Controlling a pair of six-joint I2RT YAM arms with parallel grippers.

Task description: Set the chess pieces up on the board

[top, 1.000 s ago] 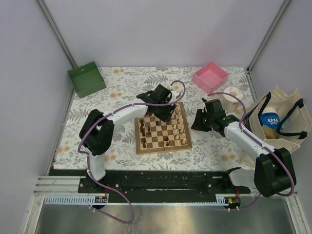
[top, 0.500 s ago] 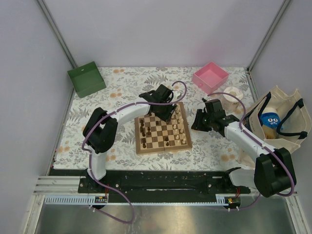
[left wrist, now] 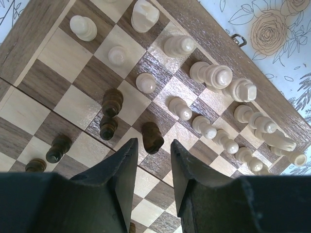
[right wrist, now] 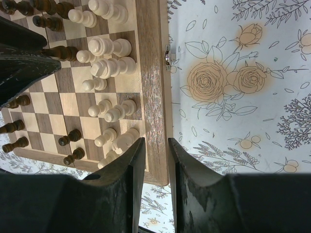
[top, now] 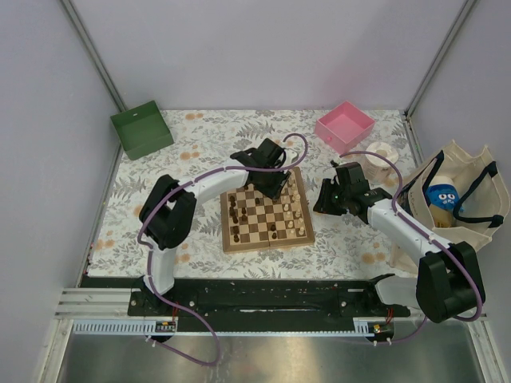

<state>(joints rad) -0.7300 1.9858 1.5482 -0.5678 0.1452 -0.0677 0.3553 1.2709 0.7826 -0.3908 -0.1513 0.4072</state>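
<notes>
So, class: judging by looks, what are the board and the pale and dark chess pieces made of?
Board: wood; visible grain, glossy varnish reflections. Pale pieces: likely light turned wood, smooth sheen. Dark pieces: likely stained wood, though plastic can't be excluded.

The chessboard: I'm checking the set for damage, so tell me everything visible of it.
The board is a square wooden chessboard with glossy light tan and dark brown checks inside a wood-grain border. A small metal clasp sits on its right edge, suggesting it folds. It lies flat on the floral tablecloth, slightly askew. Dark pieces stand scattered on it and pale pieces in rows along its right side. No damage shows.
</notes>
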